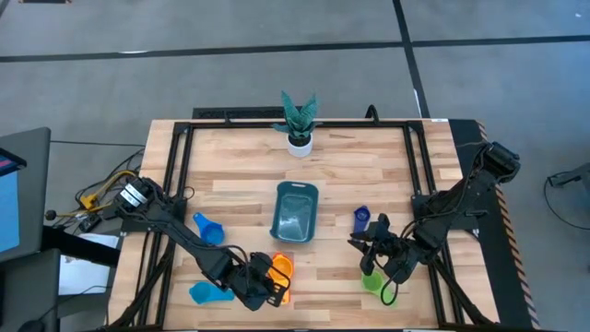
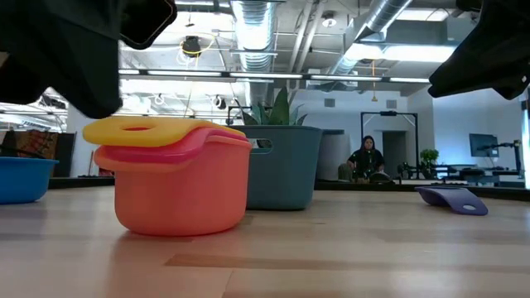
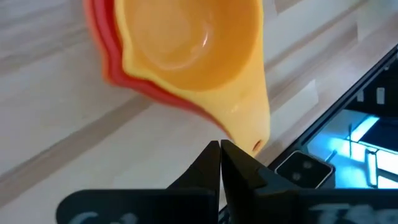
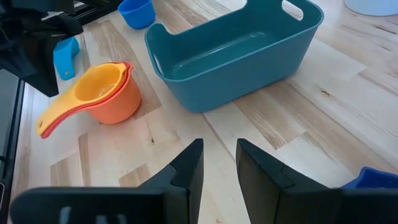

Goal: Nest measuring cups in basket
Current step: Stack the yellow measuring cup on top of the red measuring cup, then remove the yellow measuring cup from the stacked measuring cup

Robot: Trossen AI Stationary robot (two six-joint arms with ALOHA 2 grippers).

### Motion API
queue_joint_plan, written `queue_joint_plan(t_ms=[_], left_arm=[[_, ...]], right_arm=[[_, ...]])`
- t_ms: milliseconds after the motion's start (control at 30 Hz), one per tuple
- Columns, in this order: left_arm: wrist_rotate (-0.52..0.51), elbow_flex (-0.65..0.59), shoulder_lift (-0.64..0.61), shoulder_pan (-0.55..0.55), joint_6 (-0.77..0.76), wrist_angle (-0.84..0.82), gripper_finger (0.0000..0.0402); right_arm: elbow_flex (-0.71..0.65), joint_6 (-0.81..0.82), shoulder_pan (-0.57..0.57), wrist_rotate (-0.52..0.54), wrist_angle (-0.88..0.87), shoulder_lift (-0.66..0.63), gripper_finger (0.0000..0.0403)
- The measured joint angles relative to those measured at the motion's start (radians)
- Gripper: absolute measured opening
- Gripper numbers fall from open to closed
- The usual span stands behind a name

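Note:
A nested stack stands on its base near the table's near edge: the yellow cup [image 3: 193,43] in the red cup [image 3: 109,59] in the orange cup [image 4: 115,99]. My left gripper [image 3: 219,149] is shut, its tips at the end of the yellow handle. The teal basket [image 1: 295,214] sits mid-table with nothing in it. My right gripper [image 4: 219,155] is open and holds nothing, to the right of the basket and pointing at it. The blue cup [image 1: 208,229], light blue cup [image 1: 210,293], dark blue cup [image 1: 361,219] and green cup [image 1: 371,281] lie apart on the table. My left gripper's shut fingertips [image 3: 211,155] stand right at the free end of the yellow cup's handle [image 3: 258,138], slanting down from above. Whether they touch the handle I cannot tell. The stack rests on the table.
A small white pot with a green plant [image 1: 300,129] stands by the far edge, behind the basket. Black frame rails [image 1: 175,184] run along the table's sides. A person [image 2: 367,157] sits far back in the room. Bare wood [image 1: 369,166] lies between the basket and the far right corner.

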Motion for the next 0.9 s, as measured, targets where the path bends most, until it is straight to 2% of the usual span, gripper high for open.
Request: queue_joint_plan(t_ms=[133,267,500,567,700,900], left_arm=[[-0.007,0.0,-0.059,-0.009,0.012,-0.094,0.0],[-0.058,0.0,-0.161,-0.016,0.007,-0.34,0.0],[-0.046,0.001,-0.29,-0.016,0.057,-0.775,0.0],[-0.021,0.001,-0.303,-0.015,0.165,-0.898,0.0],[-0.036,0.0,-0.302,0.004,0.452,-1.073,0.0001],[-0.098,-0.008,-0.301,0.108,0.773,-1.128,0.0034]], right_arm=[[0.0,0.002,0.0,0.0,0.0,0.0,0.0119],[0.0,0.002,0.0,0.0,0.001,0.0,0.0119],[0.0,0.001,0.007,-0.018,0.01,0.0,0.0119],[0.0,-0.003,0.011,-0.02,0.009,0.0,0.0119],[0.0,-0.009,0.006,-0.022,0.01,0.0,0.0119],[0.0,-0.009,0.006,-0.03,0.011,0.0,0.0119]])
